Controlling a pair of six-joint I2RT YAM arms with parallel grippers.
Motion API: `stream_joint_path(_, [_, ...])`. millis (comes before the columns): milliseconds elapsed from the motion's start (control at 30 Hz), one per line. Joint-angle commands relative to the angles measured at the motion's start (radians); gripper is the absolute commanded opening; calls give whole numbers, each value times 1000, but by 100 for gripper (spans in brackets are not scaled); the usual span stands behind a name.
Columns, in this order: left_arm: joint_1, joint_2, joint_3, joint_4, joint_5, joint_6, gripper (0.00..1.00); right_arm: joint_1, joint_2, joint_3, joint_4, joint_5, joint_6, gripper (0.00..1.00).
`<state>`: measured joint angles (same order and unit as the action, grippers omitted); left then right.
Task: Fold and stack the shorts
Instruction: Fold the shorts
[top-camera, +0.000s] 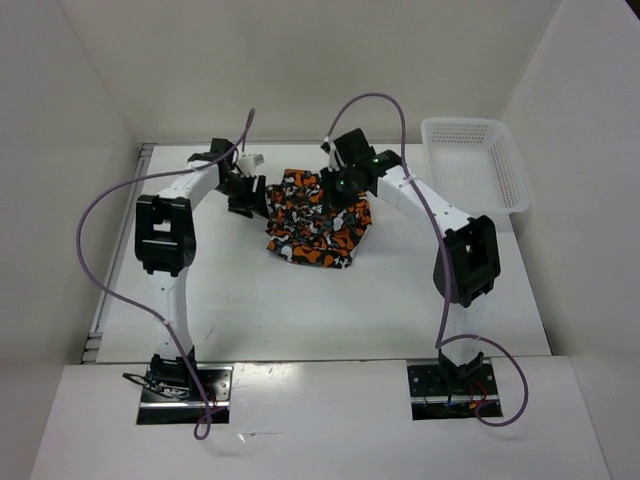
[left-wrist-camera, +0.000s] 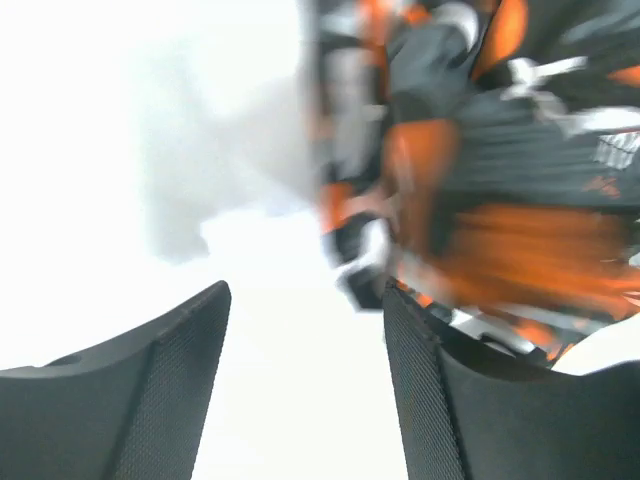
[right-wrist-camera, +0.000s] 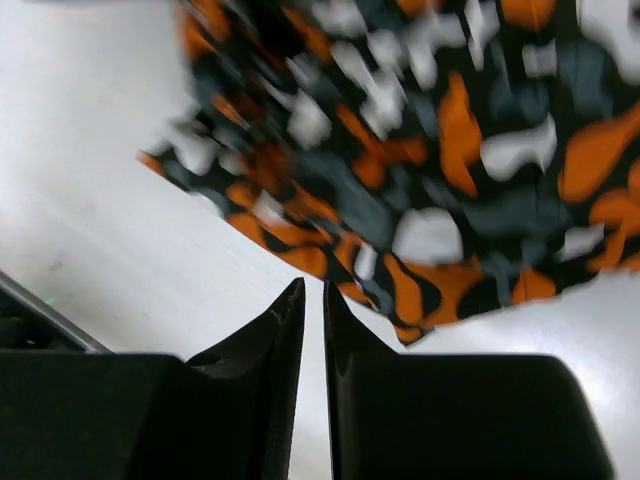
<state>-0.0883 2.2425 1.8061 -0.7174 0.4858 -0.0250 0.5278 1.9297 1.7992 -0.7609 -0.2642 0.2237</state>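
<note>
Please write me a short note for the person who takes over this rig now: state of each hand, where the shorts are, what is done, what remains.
Left hand: open, empty, at the left edge of the soft cloth shorts printed with orange, black, grey and white blotches.
Right hand: fingers nearly together, nothing between them, next to the shorts.
Shorts: a rumpled heap on the white table, far middle. The white plastic mesh basket stands apart at the far right.
Done: no neat fold visible.
Left: fold flat, then stack.
</note>
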Motion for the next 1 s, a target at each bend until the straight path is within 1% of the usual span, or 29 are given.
stream_joint_path(0, [45,-115,88,-54,-134,25,71,5,-32,-102,57,69,66,17])
stream_joint_path(67, [45,-127,131,-63,-135,25,74,5,-18,-144,96,79,107,22])
stream_joint_path(100, [45,-127,184,-63,-106,25,78,5,-18,-144,112,79,120,27])
stream_joint_path(167, [45,-115,241,-74,-72,25,79,5,8,-144,141,65,132,31])
stream_joint_path(200, [26,-88,268,-74,-72,25,81,5,31,-124,150,65,132,32])
stream_joint_path(267, [7,-45,336,-102,-93,25,81,5,52,-71,150,56,132,32])
stream_joint_path(367, [7,61,381,-148,-104,25,81,14,61,-23,150,56,122,33])
stream_joint_path(400, [7,74,381,-148,-104,25,81,14,61,-12,150,56,121,35])
stream_joint_path(433, [7,74,381,-148,-104,25,81,23,61,-12,150,56,121,43])
stream_joint_path(533, [-13,98,381,-148,-63,25,82,64,89,-3,150,56,131,50])
stream_joint_path(567, [-13,110,381,-148,-62,25,83,64,101,9,150,56,140,52])
stream_joint_path(633, [-54,123,395,-177,-62,25,83,89,133,25,150,82,140,53])
stream_joint_path(700, [-76,135,395,-200,-96,25,83,89,147,37,141,120,149,54])
stream_joint_path(800, [-94,124,313,-191,-139,25,83,89,147,14,132,152,149,56])
stream_joint_path(867, [-94,115,299,-182,-139,25,77,98,158,-9,132,152,160,56])
stream_joint_path(900, [-94,115,299,-182,-112,25,72,98,158,-9,132,152,160,56])
stream_joint_path(933, [-94,115,299,-182,-90,25,59,98,170,-20,132,152,160,54])
stream_joint_path(967, [-94,115,315,-182,-67,25,53,98,179,-20,132,169,160,51])
